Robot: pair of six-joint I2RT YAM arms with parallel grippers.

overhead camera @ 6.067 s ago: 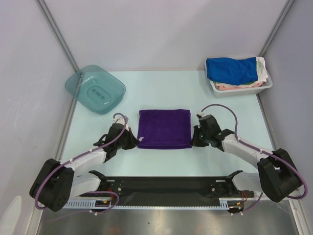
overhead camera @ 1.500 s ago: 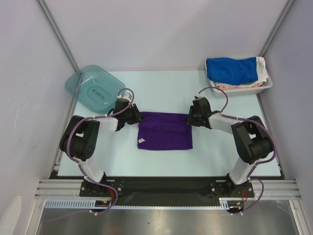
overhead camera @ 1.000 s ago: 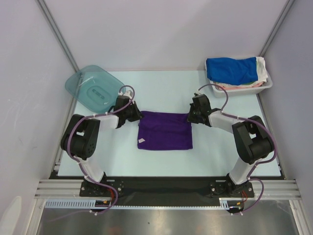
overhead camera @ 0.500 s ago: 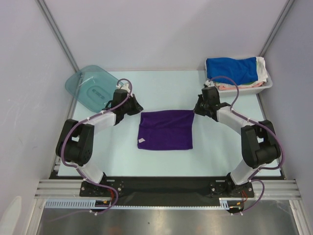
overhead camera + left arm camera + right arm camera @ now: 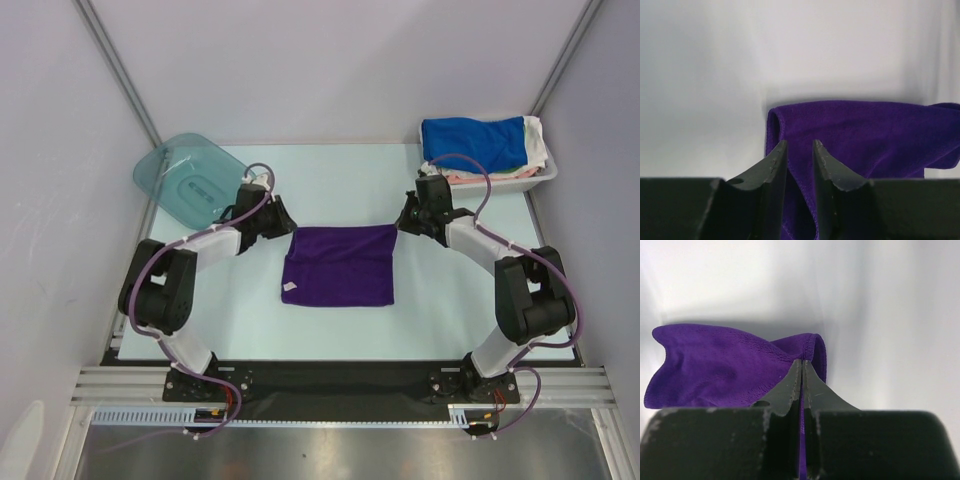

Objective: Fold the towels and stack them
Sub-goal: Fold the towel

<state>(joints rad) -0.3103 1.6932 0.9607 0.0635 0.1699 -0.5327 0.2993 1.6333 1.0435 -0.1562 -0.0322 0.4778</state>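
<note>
The dark purple towel (image 5: 340, 265) lies folded in the middle of the table, a small white tag at its near left corner. My left gripper (image 5: 288, 227) is at its far left corner, open, and the towel's edge (image 5: 855, 135) runs loose between the parted fingers (image 5: 776, 159). My right gripper (image 5: 401, 224) is shut on the far right corner (image 5: 740, 365), which is lifted and puckered. The royal blue towel (image 5: 472, 142) lies on top of the pile in the bin at the back right.
A white bin (image 5: 497, 183) at the back right holds the blue towel over white and pinkish cloth. A teal translucent lid (image 5: 193, 180) lies at the back left, close behind my left arm. Grey walls close in both sides.
The right gripper carried the towel's far right corner slightly away from the arm bases over the last second. The left gripper's jaws have parted and let go of their corner; the right stays shut.
</note>
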